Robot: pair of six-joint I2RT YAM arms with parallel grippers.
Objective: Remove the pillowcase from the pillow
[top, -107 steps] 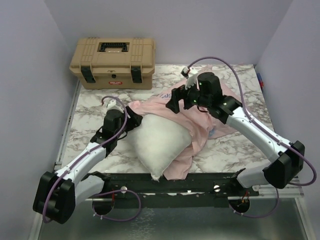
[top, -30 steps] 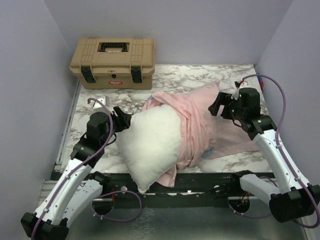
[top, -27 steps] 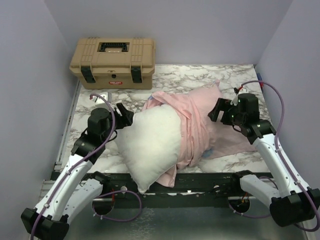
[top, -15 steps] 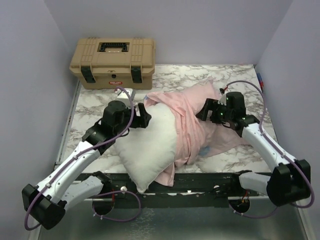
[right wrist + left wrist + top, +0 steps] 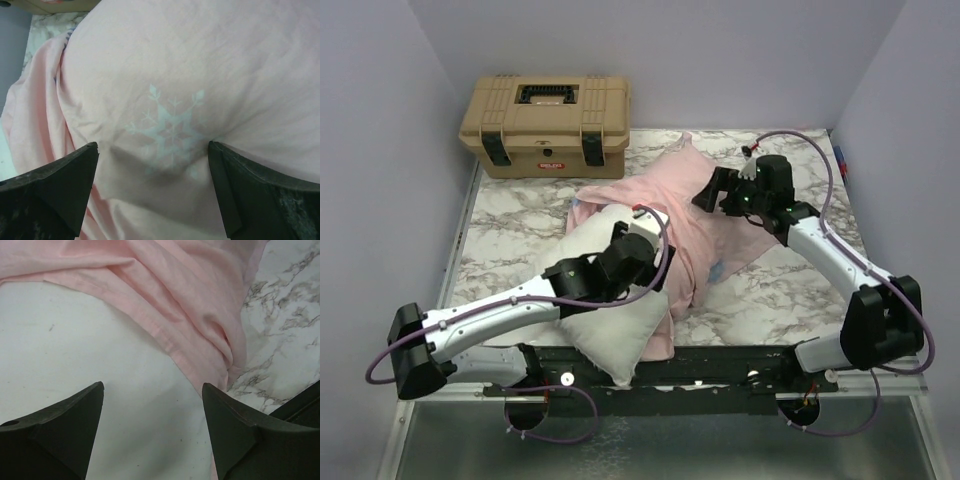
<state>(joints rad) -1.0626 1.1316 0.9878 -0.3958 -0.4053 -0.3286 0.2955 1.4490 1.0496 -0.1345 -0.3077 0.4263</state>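
Pillowcase of thin pale-pink snowflake fabric [image 5: 665, 195] is covering only the 1 o'clock half of the plump white pillow [image 5: 620, 338] at mid marble counter [image 5: 510, 215]; the rest seemingly needs stripping. Left gripper [image 5: 152, 386] and right gripper [image 5: 152, 145] are hovering spread wide, empty.

Thin pale pink cloth pillowcase [image 5: 650, 195], matt and creased; plump white fabric pillow [image 5: 615, 335], smooth, faintly speckled. Smooth marble-patterned tabletop [image 5: 510, 215]; tan ribbed plastic toolbox [image 5: 548, 125] at eleven o'clock.

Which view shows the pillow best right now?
Top external: the pillow shows its bare near end, far end inside the pillowcase. Left wrist gives only a close white patch; right wrist, almost only pillowcase.
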